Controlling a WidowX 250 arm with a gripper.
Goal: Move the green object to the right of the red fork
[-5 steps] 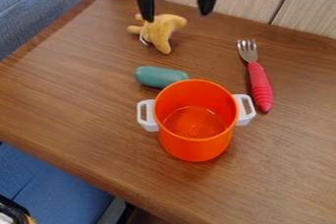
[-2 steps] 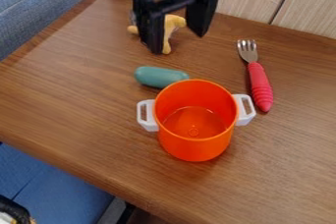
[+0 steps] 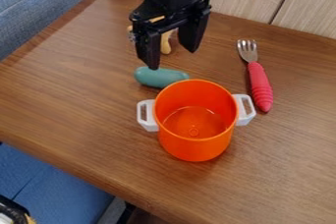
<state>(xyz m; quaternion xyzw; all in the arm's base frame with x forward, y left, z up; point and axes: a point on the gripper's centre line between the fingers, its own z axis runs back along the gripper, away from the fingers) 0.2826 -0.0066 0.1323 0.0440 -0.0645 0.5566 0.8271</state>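
Green object (image 3: 161,77): one, smooth, rounded and elongated; it lies on its side on the counter (image 3: 85,95), left of the fork in the camera view, its right end just beside or against the pot; I cannot tell whether they touch.
Weight and body: I judge it light and fairly stiff, a hollow or solid plastic toy, unlikely to break under a moderate squeeze.
Surface: glossy, so I rate it slippery; the round sides may roll or squirt out if I pinch high or off centre.
Hold: I want it across the narrow width, at the middle or slightly toward the left end, low on the sides, which should balance it and spare the pot a knock.
End effector (image 3: 172,58): released, fingers apart and nothing between them; it hangs over the object's upper edge, one tip very near it in the view. Whether that tip touches, I cannot tell. I judge it needs centring and turning across the object before closing.
Orange pot (image 3: 195,147): one, upright, with white handles (image 3: 147,115), in front of the object's right end; a bump here could spoil the grip.
Red fork (image 3: 261,84): one, tines away from the camera; its right side is the goal.
Yellow toy (image 3: 166,45): one, partly hidden behind the end effector.
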